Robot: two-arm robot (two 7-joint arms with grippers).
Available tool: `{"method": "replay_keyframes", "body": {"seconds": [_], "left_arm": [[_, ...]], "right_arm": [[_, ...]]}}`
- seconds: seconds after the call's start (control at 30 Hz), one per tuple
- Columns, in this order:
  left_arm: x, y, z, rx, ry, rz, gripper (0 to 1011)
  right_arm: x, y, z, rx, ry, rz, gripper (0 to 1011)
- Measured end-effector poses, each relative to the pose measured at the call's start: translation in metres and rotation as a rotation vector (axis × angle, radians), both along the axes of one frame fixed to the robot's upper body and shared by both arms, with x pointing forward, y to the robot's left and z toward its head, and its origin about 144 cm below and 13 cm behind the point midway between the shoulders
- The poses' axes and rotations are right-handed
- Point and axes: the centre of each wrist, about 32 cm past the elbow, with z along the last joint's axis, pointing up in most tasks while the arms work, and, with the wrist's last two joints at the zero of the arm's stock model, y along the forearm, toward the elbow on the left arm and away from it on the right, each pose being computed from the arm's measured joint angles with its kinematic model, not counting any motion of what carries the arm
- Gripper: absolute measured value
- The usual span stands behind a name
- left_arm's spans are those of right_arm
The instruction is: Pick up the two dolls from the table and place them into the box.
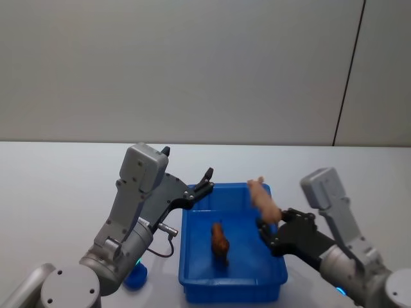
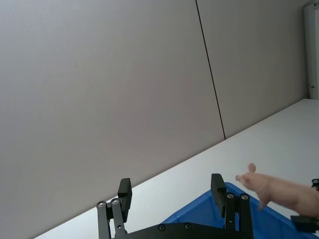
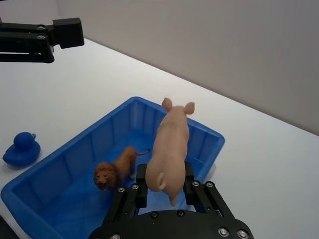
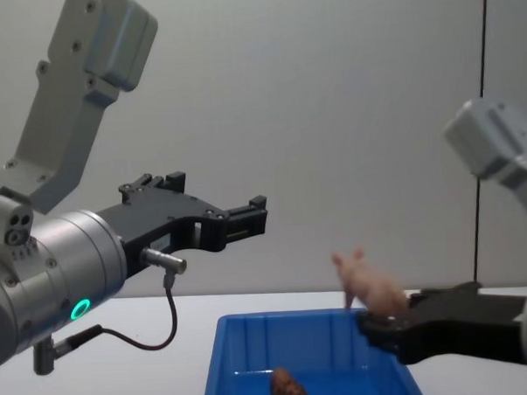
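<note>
Blue box (image 1: pixel 231 292) rests on the white table (image 1: pixel 64 179), with the brown lion (image 1: pixel 220 240) inside it on the floor. Right gripper (image 3: pixel 165 185) is letting go of the pink pig (image 1: pixel 263 199), fingers opening around its hindquarters, above the box's right side; the snout points up and away from the robot. Left gripper (image 2: pixel 171 186) hovers near the box's far left corner, fingers spread wide and empty. Blue duck (image 1: pixel 136 276) sits on the table just left of the box.
</note>
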Motion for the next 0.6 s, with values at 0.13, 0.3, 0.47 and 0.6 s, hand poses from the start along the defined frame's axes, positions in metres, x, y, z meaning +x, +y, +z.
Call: {"method": "replay_keyframes", "body": {"seconds": [0.13, 0.3, 0.47, 0.6], "left_arm": [[0.000, 0.000, 0.000, 0.000, 0.000, 0.000, 1001], [0.000, 0.000, 0.000, 0.000, 0.000, 0.000, 1001], [0.000, 0.000, 0.000, 0.000, 0.000, 0.000, 1001], [0.000, 0.000, 0.000, 0.000, 0.000, 0.000, 1001]], "right_arm": [[0.009, 0.010, -0.003, -0.010, 0.019, 0.020, 474], [0.017, 0.018, -0.006, -0.018, 0.032, 0.028, 664], [0.020, 0.020, -0.007, -0.017, 0.028, 0.028, 797], [0.021, 0.019, -0.007, -0.007, 0.012, 0.022, 920]]}}
